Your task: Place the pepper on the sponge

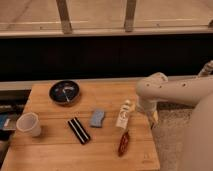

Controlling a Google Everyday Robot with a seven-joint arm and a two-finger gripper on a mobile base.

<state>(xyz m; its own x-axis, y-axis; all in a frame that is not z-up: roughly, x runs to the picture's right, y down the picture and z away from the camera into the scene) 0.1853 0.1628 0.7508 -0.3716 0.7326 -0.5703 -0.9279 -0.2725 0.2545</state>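
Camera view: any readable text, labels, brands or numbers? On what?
No text can be read anywhere.
white bottle: carries a label, print too small to read.
black block: white stripes only, no letters.
pepper, sponge, cup, dark bowl: no markings visible.
hand, at the table's right edge beside the bottle: no marking visible.

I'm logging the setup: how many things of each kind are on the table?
bowl: 1
cup: 1
striped block: 1
sponge: 1
bottle: 1
pepper: 1
Total: 6
The gripper hangs just right of the bottle.
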